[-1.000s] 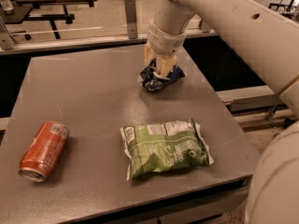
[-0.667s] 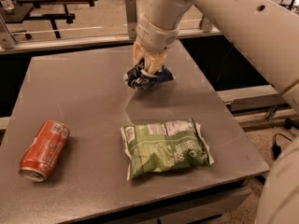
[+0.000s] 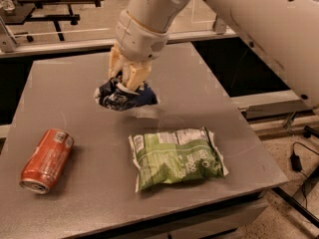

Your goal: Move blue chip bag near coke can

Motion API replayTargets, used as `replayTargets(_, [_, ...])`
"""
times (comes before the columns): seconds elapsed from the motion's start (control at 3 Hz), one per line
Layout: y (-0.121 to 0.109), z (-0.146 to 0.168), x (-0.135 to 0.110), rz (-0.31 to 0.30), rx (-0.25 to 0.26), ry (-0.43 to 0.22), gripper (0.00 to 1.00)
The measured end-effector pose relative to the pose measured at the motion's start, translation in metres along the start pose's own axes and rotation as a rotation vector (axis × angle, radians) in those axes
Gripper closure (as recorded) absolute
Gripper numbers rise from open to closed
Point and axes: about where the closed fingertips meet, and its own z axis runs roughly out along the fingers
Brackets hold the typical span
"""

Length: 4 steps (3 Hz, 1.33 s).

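My gripper (image 3: 125,82) is shut on the blue chip bag (image 3: 124,96), a small crumpled dark blue foil bag, and holds it just above the grey table (image 3: 209,93) near its middle. The coke can (image 3: 46,160), red-orange with a silver top, lies on its side at the front left of the table, well to the left and in front of the bag. The white arm comes down from the upper right.
A larger flat green chip bag (image 3: 177,156) lies at the front centre-right of the table, right of the can. The table's front edge is close in front of the can and green bag. Dark benches (image 3: 55,4) stand beyond the table's far side.
The gripper has carried the blue chip bag from the far right part of the table to the left and forward, toward the middle. The can and green bag have not moved.
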Motion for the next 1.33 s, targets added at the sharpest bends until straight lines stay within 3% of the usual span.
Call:
replayTargets(0.33, [0.013, 0.024, -0.035, -0.014, -0.024, -0.036, 0.98])
replayTargets(0.67, [0.018, 0.046, -0.048, -0.025, -0.04, -0.037, 0.67])
replayTargets(1.0, [0.018, 0.057, -0.052, -0.028, -0.04, -0.038, 0.44])
replayTargets(1.33, [0.018, 0.057, -0.054, -0.032, -0.039, -0.038, 0.13])
